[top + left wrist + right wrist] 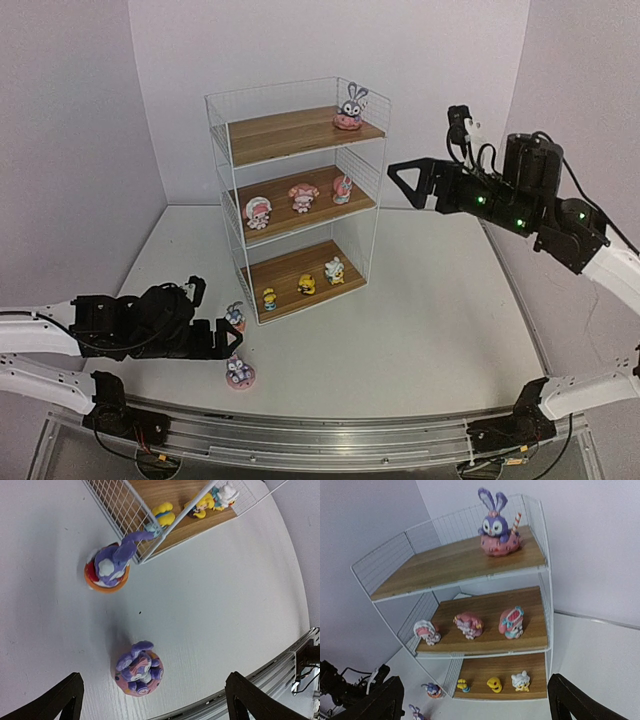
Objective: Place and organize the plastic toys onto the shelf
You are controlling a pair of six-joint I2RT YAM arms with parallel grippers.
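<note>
- Currently, the left gripper [232,338] is hovering low over the table [430,320], jaws spread wide and empty.
- One purple bunny [139,674] is standing beneath it, and a second bunny [107,567] is standing just beside the shelf [222,130].
- The right gripper [400,178] is hanging beside the shelf, fingers wide apart, holding nothing.
- On the boards, a top bunny [350,108], three pink figures [303,197] and three tiny figures [307,285] are sitting.
</note>
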